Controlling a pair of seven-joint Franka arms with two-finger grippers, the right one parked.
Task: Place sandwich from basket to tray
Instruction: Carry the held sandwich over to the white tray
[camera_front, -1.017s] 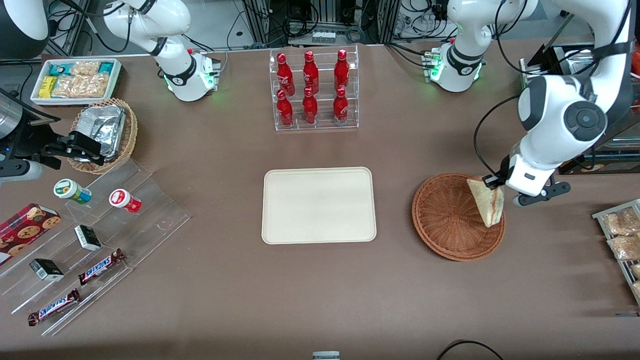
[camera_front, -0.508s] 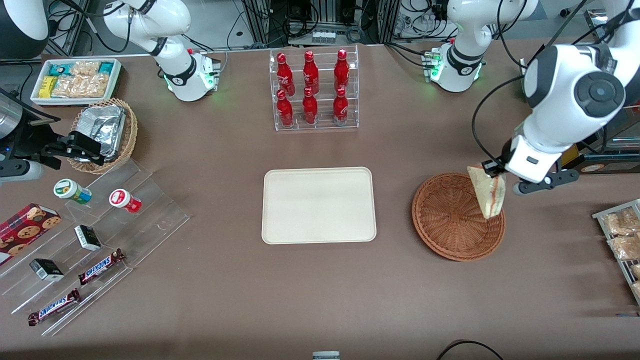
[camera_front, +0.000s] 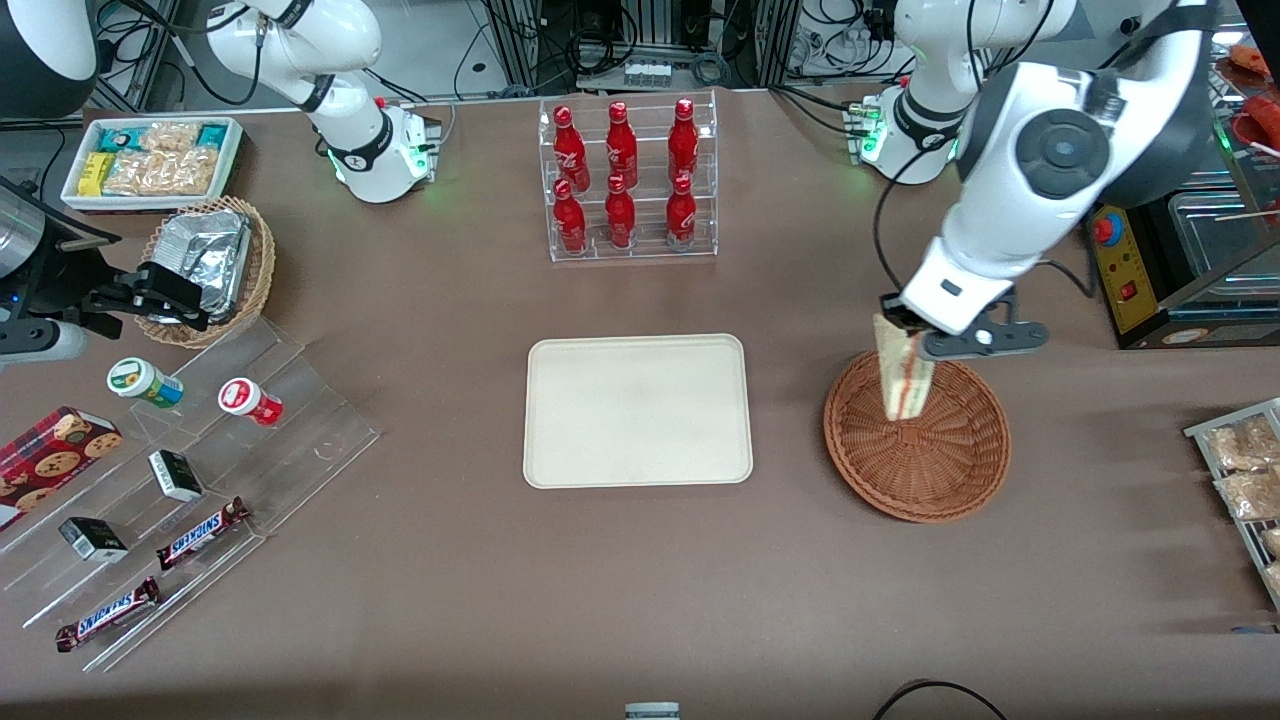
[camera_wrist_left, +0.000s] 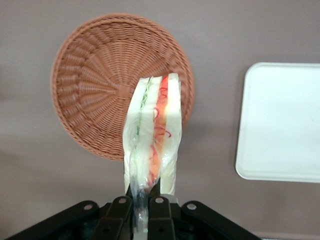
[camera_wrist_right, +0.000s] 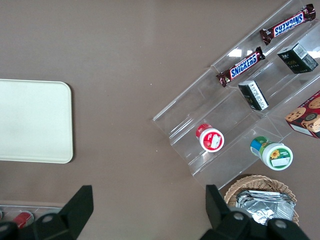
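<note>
The left arm's gripper (camera_front: 897, 327) hangs in the air above the edge of the basket (camera_front: 950, 480) that lies farther from the front camera. Its two fingers (camera_wrist_left: 120, 212) are pinched tightly together on one end of the sandwich (camera_front: 905, 380), gripping it through clear plastic wrap. The sandwich is a triangular wedge of white bread that dangles straight down from the gripper, lifted clear of the basket. In the wrist view its cut edge faces the camera, showing a green layer and a red and pink layer between the pale slices (camera_wrist_left: 152, 135).

Below the sandwich sits the round, shallow, reddish-brown wicker basket, resting on the brown table (camera_front: 640, 600) with nothing else inside it.

The cream-white tray (camera_front: 638, 410) lies flat on the table beside the basket, toward the parked arm's end, a little apart from the basket. Its surface is bare.

Farther from the front camera than the tray stands a clear rack of red bottles (camera_front: 625, 180).

Toward the parked arm's end of the table are a clear stepped display (camera_front: 200, 480) with snack bars, small boxes and two tubs, and a tan wicker basket holding foil packets (camera_front: 205, 262).
</note>
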